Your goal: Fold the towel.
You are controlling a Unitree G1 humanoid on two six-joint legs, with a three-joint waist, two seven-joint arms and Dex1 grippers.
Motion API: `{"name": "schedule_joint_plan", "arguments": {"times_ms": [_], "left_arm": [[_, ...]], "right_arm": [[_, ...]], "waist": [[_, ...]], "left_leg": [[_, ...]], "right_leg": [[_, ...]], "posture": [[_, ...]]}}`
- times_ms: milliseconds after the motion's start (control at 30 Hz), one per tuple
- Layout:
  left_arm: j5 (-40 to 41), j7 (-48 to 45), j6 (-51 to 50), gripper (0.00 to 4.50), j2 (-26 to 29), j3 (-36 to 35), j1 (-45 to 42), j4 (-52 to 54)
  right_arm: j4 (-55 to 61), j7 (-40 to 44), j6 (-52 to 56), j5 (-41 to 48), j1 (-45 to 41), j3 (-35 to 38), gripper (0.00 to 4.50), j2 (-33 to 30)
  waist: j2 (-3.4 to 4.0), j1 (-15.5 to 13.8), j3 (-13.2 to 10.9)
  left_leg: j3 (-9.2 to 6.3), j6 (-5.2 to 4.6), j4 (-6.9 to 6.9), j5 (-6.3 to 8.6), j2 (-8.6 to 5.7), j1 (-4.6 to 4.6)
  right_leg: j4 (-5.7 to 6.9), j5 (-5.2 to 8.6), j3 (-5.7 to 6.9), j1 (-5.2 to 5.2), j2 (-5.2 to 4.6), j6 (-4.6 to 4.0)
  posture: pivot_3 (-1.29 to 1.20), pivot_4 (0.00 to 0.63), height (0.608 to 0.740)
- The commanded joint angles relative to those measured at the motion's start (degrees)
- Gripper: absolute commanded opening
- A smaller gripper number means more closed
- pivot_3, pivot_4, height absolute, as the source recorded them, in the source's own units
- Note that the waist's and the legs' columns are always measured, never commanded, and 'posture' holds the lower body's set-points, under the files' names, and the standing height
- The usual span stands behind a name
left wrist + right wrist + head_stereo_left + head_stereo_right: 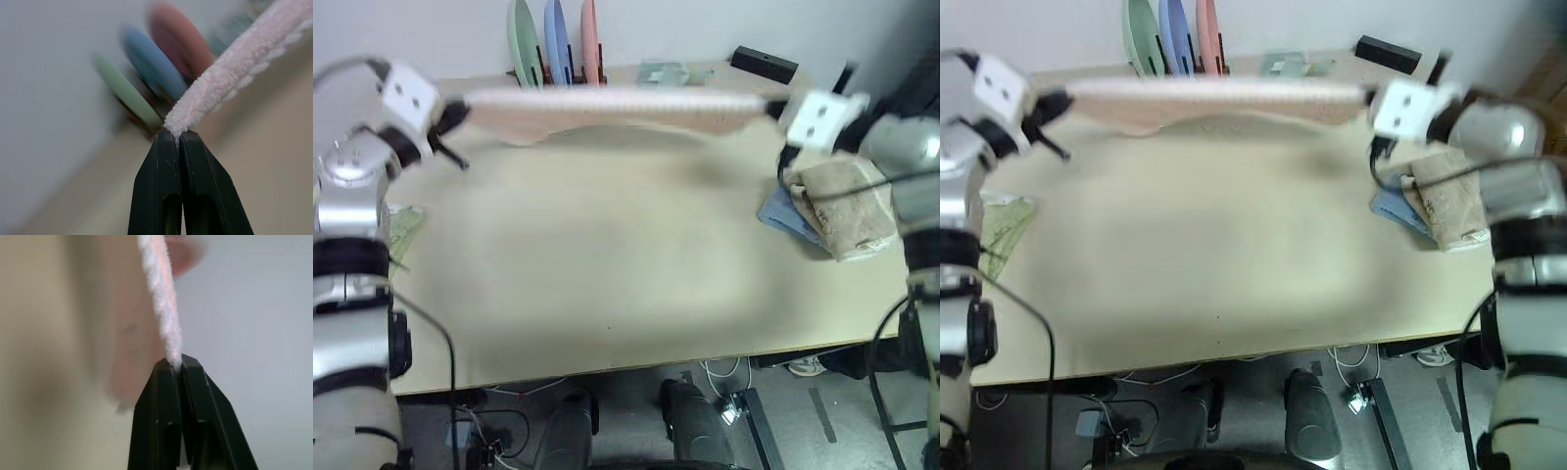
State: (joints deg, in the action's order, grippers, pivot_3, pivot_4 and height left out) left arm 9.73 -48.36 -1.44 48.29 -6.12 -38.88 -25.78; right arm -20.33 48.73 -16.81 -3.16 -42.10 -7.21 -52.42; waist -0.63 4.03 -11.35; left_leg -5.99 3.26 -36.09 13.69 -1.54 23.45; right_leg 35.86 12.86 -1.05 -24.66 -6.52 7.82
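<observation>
Pink terry towel (617, 106) is stretched tight above the bench's (607, 284) far edge, each end pinched by a closed end effector, left (178, 134) and right (177, 363). Loads of bare bench in front; beige and blue cloths (832, 211) sit near the right edge.

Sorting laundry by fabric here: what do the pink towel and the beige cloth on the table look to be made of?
The towel looks like fluffy terry, probably cotton: the left wrist view shows a matte, fuzzy looped pile along its edge. The beige cloth seems a coarser, matte woven or terry fabric, crumpled into thick folds; its weave is too small to tell surely.
</observation>
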Motion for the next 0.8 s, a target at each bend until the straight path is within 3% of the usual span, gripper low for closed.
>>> {"name": "schedule_joint_plan", "arguments": {"times_ms": [33,233,433,500,800], "left_arm": [[6.51,-5.74,-9.88,0.00,5.28,-5.30,11.56,16.95],[16.88,-13.08,-27.49,0.00,11.88,-14.91,34.69,39.49],[17.96,-15.36,-31.37,0.00,14.07,-18.88,45.53,47.16],[16.80,-13.91,-30.37,0.00,13.61,-16.90,43.79,45.64],[4.57,-9.68,-17.63,0.00,6.39,1.15,19.07,22.63]], "right_arm": [[13.01,6.61,8.92,7.11,9.93,5.17,0.07,-4.99],[28.10,15.53,22.64,16.35,31.07,13.52,0.07,-12.49],[30.67,16.14,25.60,17.00,35.88,18.25,0.07,-14.05],[29.46,15.48,25.14,16.03,33.92,17.24,0.07,-13.31],[12.04,13.06,17.41,7.01,14.30,6.07,0.07,-5.79]], "waist": [[0.03,-0.10,-0.03],[-0.02,-0.95,-0.02],[-0.03,-1.64,-0.03],[-0.05,-1.77,-0.02],[-0.08,-1.76,-0.01]], "left_leg": [[0.00,-0.02,-0.05,0.01,-0.01,0.00],[0.01,-0.02,-0.19,0.00,0.06,-0.31],[0.23,-0.05,-0.09,0.03,0.11,-1.09],[0.21,-0.04,-0.10,0.03,0.12,-1.09],[0.22,-0.08,-0.07,0.05,0.10,-1.07]], "right_leg": [[0.08,0.01,-0.01,-0.02,0.00,-0.01],[0.23,-0.01,-0.07,0.19,0.04,-0.16],[0.16,0.42,-0.14,0.91,0.02,-0.65],[0.16,0.45,-0.12,0.91,0.03,-0.69],[0.14,0.29,-0.10,0.90,0.03,-0.39]], "posture": [[0.00,0.150,0.740],[0.00,0.150,0.740],[0.00,0.150,0.740],[0.00,0.150,0.740],[0.00,0.150,0.740]]}}
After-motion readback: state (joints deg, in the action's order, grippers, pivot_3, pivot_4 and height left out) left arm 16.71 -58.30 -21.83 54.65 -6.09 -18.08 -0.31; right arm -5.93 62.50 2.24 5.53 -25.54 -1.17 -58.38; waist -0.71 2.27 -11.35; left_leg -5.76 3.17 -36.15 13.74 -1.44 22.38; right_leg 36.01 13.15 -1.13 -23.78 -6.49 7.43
